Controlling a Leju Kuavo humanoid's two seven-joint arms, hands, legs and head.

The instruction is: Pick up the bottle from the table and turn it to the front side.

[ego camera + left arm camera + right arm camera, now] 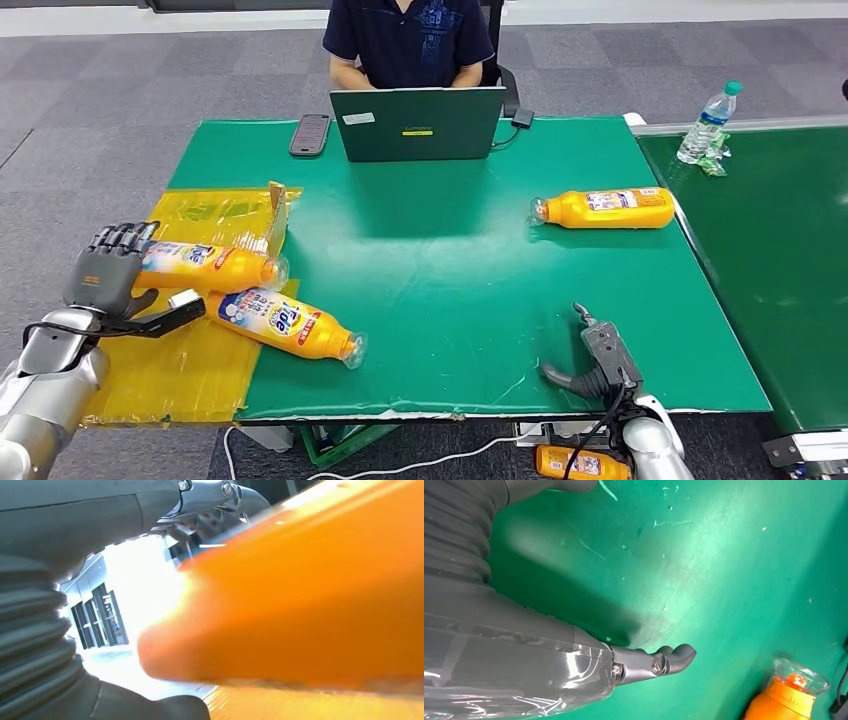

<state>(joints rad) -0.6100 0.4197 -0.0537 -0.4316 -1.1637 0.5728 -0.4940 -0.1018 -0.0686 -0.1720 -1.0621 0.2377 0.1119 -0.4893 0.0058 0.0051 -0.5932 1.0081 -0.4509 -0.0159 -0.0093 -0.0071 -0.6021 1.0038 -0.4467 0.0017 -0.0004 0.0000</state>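
Fingers of the left robot hand (108, 275) are open beside an orange bottle (205, 266); right robot hand (600, 362) unclenched.

Orange bottle (210, 265) by the left hand (105, 275) is glossy plastic with a printed label and clear cap; the hand's fingers are dark matt plastic, its arm brushed silver metal. Table (450, 260) cover is matt green, scuffed and scratched, with a shiny yellow plastic sheet (190, 370) at one end. Right hand (600, 360) has a ribbed rubbery grey cuff and glossy clear film.

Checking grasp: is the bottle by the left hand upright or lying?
Lying: the bottle by the left hand is on its side, cap pointing right.
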